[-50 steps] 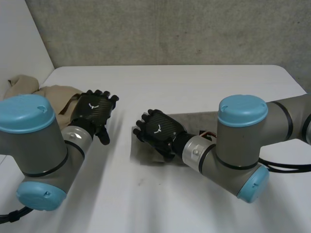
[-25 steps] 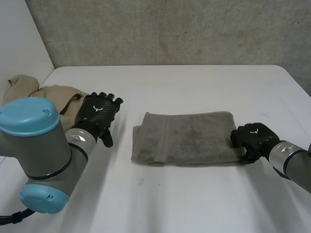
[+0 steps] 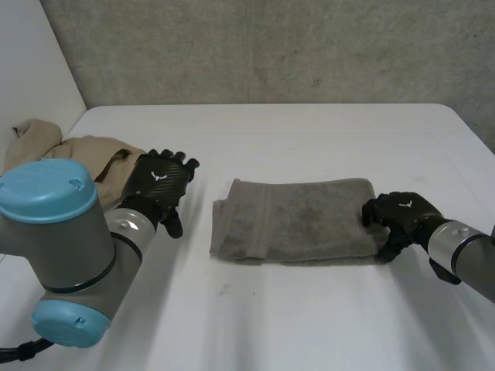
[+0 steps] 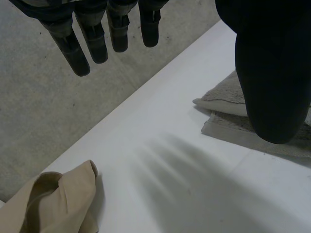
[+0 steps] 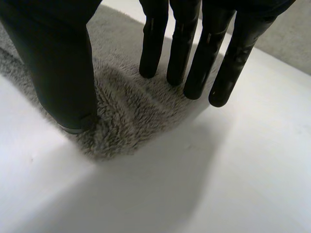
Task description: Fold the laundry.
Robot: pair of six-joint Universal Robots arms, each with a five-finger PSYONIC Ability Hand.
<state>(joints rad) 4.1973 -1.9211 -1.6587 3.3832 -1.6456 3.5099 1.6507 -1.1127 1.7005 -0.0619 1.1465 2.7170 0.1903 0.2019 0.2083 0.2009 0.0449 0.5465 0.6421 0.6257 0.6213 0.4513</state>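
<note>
A grey towel [image 3: 294, 220] lies folded in a flat rectangle in the middle of the white table [image 3: 309, 131]. My right hand [image 3: 398, 216] rests at its right end, near the front corner. In the right wrist view the fingers [image 5: 194, 53] stretch straight out just above the towel [image 5: 126, 111], and the thumb [image 5: 63, 73] touches the pile beside the corner, pinching nothing. My left hand [image 3: 158, 182] hovers over bare table to the left of the towel, its fingers [image 4: 82, 53] straight and spread, holding nothing. The towel's left end [image 4: 223, 97] shows beside its thumb.
A crumpled beige garment [image 3: 77, 151] lies at the table's left edge, just behind my left hand, also seen as beige cloth [image 4: 58, 204] in the left wrist view. A grey wall stands behind the table.
My right arm has drawn back from the towel's left end across to its right end, uncovering the towel. The right hand then edged slightly onto the edge. The left hand barely shifted.
</note>
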